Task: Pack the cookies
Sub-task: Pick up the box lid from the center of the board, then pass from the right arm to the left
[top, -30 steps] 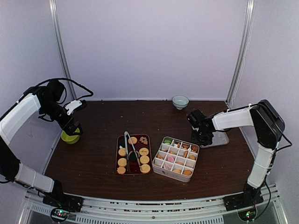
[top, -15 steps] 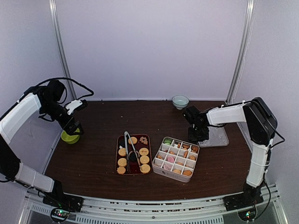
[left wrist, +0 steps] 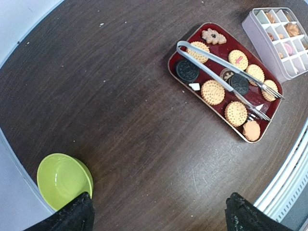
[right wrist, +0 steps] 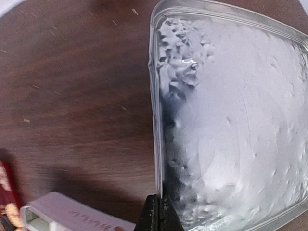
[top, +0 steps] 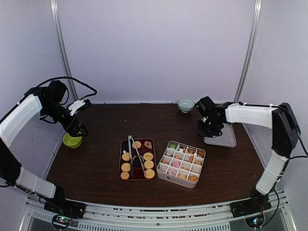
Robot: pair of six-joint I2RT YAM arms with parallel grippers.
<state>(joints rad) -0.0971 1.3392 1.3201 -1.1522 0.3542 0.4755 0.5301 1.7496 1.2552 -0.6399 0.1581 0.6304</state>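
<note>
Pinches silvery rectangular lid (right wrist: 240, 120) by its rim in right gripper (right wrist: 158, 204), fingers pressed together, probably for covering white 16-cell box (top: 174, 181). Hangs left gripper (left wrist: 159, 214) over lime-green plastic bowl (left wrist: 62, 180), fingers spread wide on nothing, away from the work. Counted: about 10 cookies (left wrist: 212, 91) on 1 dark-red rectangular tray (left wrist: 172, 60) under 1 pair of metal tongs (left wrist: 216, 62), more in that box just beside it; 1 pale ceramic bowl (top: 186, 104) at the back.

Cookies (left wrist: 212, 92) — mixed lot, two containers

Round golden biscuits, a few dark brown rounds and one flower-shaped brown piece lie flat in the red tray (left wrist: 171, 62). Others, orange, pink and green, sit in cells of the white divided box (top: 175, 182) just beside it.
</note>
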